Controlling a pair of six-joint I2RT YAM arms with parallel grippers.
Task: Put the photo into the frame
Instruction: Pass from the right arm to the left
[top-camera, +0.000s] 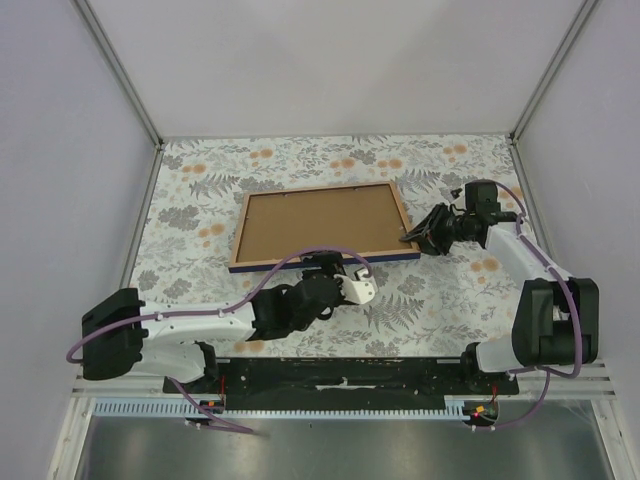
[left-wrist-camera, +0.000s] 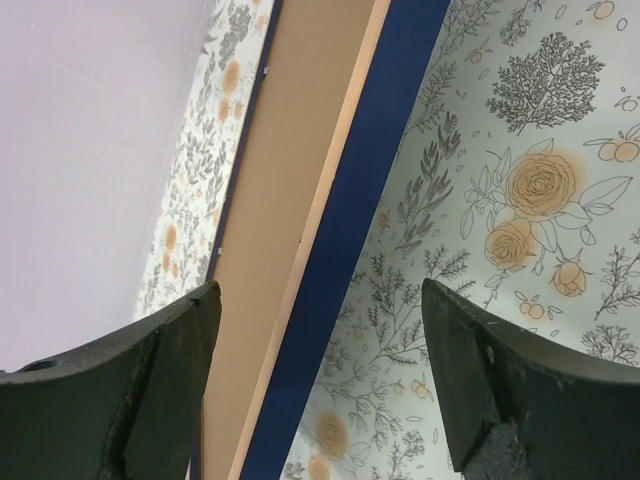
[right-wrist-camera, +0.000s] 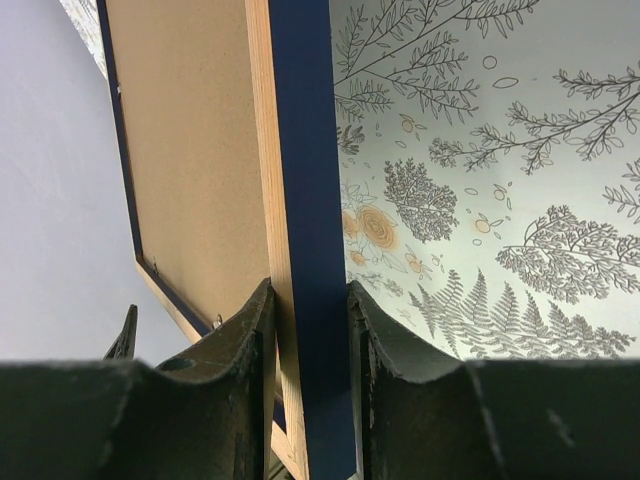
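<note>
The frame (top-camera: 322, 261) is held up off the floral table, its dark blue outer rim and light wood edge around a flat brown backing board (top-camera: 320, 222). The photo is out of view. My right gripper (top-camera: 412, 236) is shut on the frame's right rim near its front right corner; in the right wrist view (right-wrist-camera: 310, 290) the jaws press both sides of the blue and wood rim (right-wrist-camera: 305, 120). My left gripper (top-camera: 335, 262) is open and empty at the frame's front edge; in the left wrist view (left-wrist-camera: 320, 300) the blue rim (left-wrist-camera: 370, 170) runs between its spread fingers.
The floral tablecloth (top-camera: 440, 300) covers the table, with plain grey walls at the back and sides. The backing board also shows in the left wrist view (left-wrist-camera: 290, 150) and in the right wrist view (right-wrist-camera: 190, 130). The arm bases stand at the near edge.
</note>
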